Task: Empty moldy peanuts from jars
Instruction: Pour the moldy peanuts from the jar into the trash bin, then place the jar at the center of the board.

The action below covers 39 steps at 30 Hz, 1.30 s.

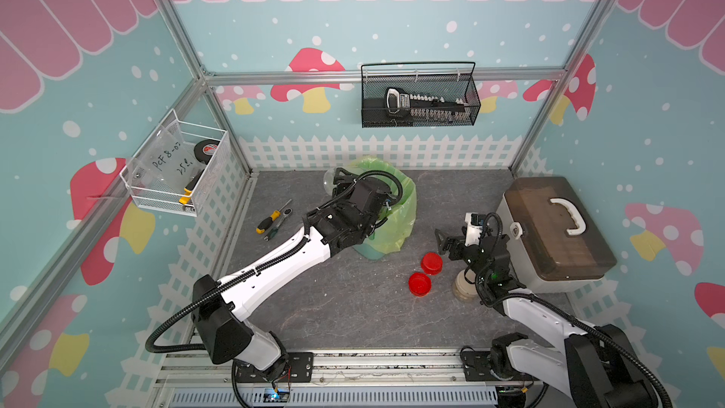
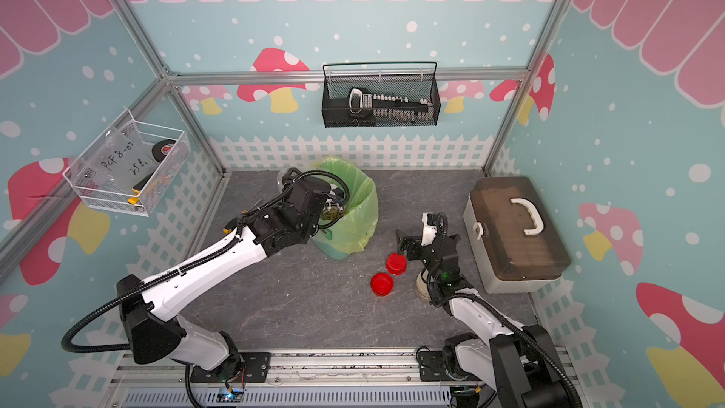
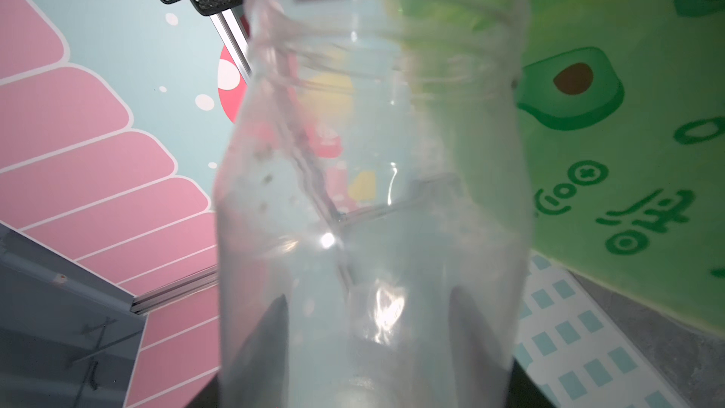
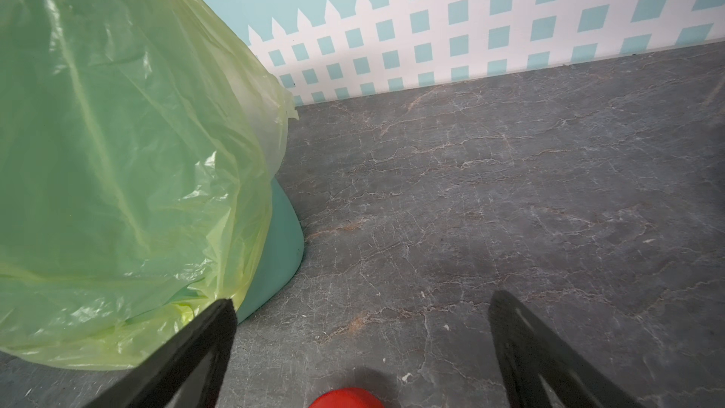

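My left gripper (image 1: 339,179) is shut on a clear, lidless jar (image 3: 372,190), with its fingers (image 3: 274,327) showing dark through the wall. Only a few specks cling inside the jar. In both top views the jar (image 1: 328,183) (image 2: 283,179) hangs by the far left rim of the green-bagged bin (image 1: 400,225). A heap of moldy peanuts (image 2: 333,212) lies inside the bin. My right gripper (image 1: 441,243) (image 4: 361,315) hovers open and holds nothing, just above two red lids (image 1: 431,262) (image 1: 419,283). A squat jar with a beige lid (image 1: 464,288) stands under my right arm.
A brown-lidded toolbox (image 1: 557,229) stands at the right edge, close to my right arm. A screwdriver and a small ratchet wrench lie left of the bin. A black mesh basket (image 1: 419,98) hangs on the back wall and a white one (image 1: 176,166) on the left wall.
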Motion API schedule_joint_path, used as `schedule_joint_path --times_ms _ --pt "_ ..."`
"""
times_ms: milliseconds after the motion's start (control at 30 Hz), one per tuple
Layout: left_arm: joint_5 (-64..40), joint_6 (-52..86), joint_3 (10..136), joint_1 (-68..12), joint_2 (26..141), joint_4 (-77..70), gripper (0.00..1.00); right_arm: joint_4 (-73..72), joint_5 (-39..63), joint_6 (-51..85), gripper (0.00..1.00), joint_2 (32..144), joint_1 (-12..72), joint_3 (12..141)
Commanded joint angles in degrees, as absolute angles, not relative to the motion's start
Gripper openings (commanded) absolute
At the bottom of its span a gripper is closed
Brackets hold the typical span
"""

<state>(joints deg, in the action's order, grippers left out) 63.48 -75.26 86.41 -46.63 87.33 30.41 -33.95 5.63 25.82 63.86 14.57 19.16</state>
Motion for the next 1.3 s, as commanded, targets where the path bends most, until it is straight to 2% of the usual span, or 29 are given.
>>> schedule_joint_path --times_ms 0,300,467,633,1000,1167,1267 --pt "58.7 -65.6 91.6 -46.8 87.9 37.7 0.27 -35.5 5.5 26.4 0.99 63.0 14.2 18.5" --pt "43.7 -44.8 103.8 -46.1 88.2 53.0 0.27 -35.8 5.2 26.5 0.99 62.5 14.2 18.0" --pt "34.0 -36.2 106.4 -44.8 87.8 58.6 0.27 -35.9 5.1 26.5 0.99 62.4 14.2 17.9" --pt "17.9 -26.8 106.5 -38.8 84.4 59.1 0.27 -36.0 5.0 26.6 0.99 62.3 14.2 17.8" --pt "-6.2 -11.9 109.3 -26.7 82.4 60.7 0.28 -36.2 5.0 26.6 0.99 62.2 14.2 17.6" --pt "-10.7 -9.0 111.6 -25.7 83.5 63.2 0.29 -36.2 5.0 26.6 0.99 62.1 14.2 17.5" --pt "-16.9 -6.4 114.5 -24.0 84.9 65.8 0.3 -36.2 5.0 26.6 0.99 62.1 14.2 17.5"
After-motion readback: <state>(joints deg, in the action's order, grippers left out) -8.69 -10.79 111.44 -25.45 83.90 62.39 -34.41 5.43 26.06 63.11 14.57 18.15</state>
